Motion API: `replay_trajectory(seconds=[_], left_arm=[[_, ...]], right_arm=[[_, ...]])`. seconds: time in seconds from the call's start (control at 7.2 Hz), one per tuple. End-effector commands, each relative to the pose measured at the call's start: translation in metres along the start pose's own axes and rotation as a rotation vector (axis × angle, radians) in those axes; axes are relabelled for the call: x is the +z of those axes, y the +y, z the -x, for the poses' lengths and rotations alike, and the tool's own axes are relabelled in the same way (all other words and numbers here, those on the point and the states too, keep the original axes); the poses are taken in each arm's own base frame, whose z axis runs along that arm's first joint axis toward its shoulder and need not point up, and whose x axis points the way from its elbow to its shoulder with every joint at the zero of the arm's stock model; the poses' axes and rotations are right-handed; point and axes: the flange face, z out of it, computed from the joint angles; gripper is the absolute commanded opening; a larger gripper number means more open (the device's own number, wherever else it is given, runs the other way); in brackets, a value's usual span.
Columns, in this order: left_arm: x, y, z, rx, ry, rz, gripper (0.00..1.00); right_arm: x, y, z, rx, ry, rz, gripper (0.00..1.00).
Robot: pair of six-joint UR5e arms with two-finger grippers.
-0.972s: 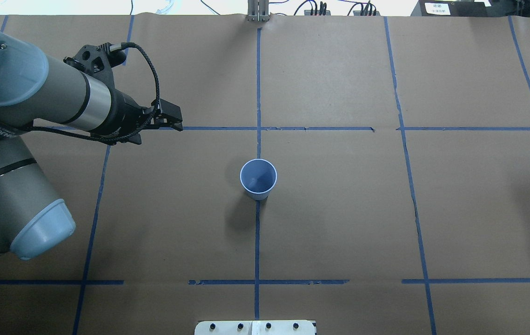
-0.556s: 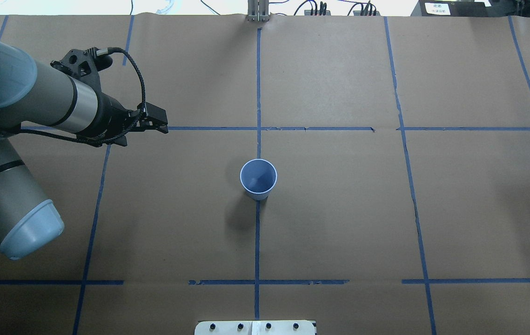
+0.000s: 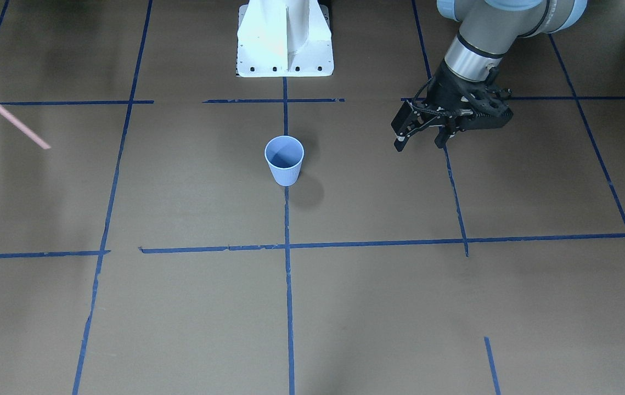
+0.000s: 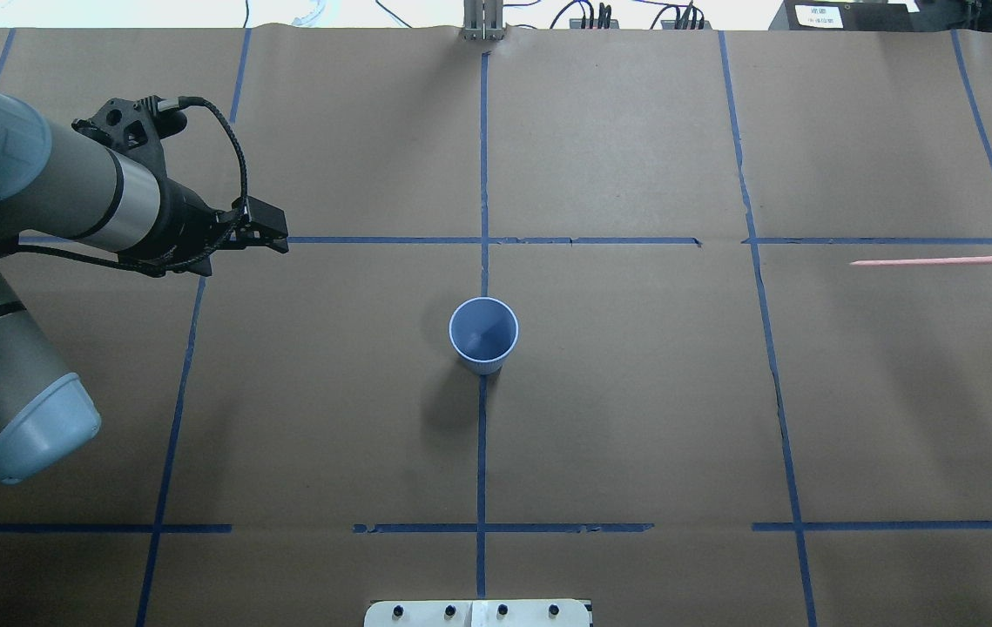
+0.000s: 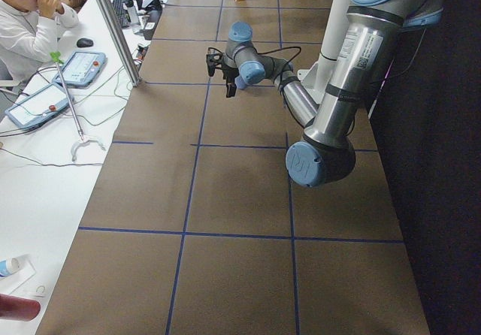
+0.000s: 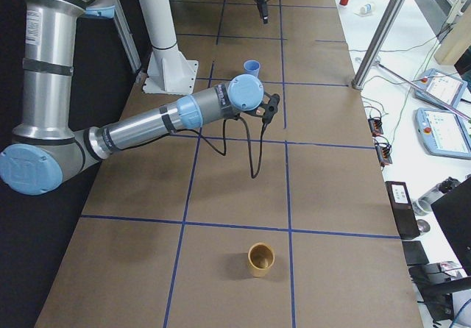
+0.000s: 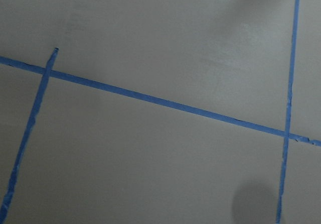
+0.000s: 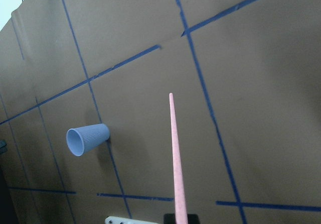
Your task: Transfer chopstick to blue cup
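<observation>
Blue cup (image 3: 286,171): upright on the table (image 4: 635,418), on the centre line of blue tape (image 4: 482,174). Looking in from above, I see only its own pale wall and bottom.

Chopstick (image 4: 948,259): off the table, in the air over the robot's right half. In the overhead view it reaches in from the right edge. Its free tip is well apart from the blue cup, and none of it is over the rim.

Right gripper (image 6: 266,119): clamped on the thick end of the chopstick. In my right wrist view the stick runs out from the bottom edge, with the blue cup off to its left.

Left gripper (image 3: 419,144): fingers spread, nothing between them. It hangs above the table on the robot's left, well apart from the blue cup.

Tan cup (image 6: 260,263): upright near the right end of the table, far from the blue cup. Its inside is in shadow, so I cannot tell the contents.
</observation>
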Motion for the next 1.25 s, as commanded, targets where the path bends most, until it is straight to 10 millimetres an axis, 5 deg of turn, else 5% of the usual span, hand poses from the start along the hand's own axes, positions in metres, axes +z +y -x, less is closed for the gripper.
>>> replay_trajectory(seconds=[0.0,0.28,0.42,0.69,1.11], left_arm=[[0.003,-0.009,0.017,0.022,-0.026,-0.008,1.0],[0.007,-0.01,0.021,0.031,-0.036,-0.006,1.0],[0.008,-0.009,0.023,0.031,-0.04,-0.004,1.0],[0.01,-0.009,0.025,0.027,-0.044,-0.002,1.0],[0.011,-0.008,0.025,0.026,-0.044,-0.001,1.0]], right_arm=[[0.112,-0.007,0.131,0.081,0.077,0.226,0.03],[0.214,-0.009,0.221,0.048,0.154,0.33,0.05],[0.246,-0.006,0.237,0.054,0.188,0.334,0.06],[0.29,0.007,0.255,-0.003,0.23,0.307,0.05],[0.304,-0.006,0.277,-0.043,0.252,0.198,0.03]])
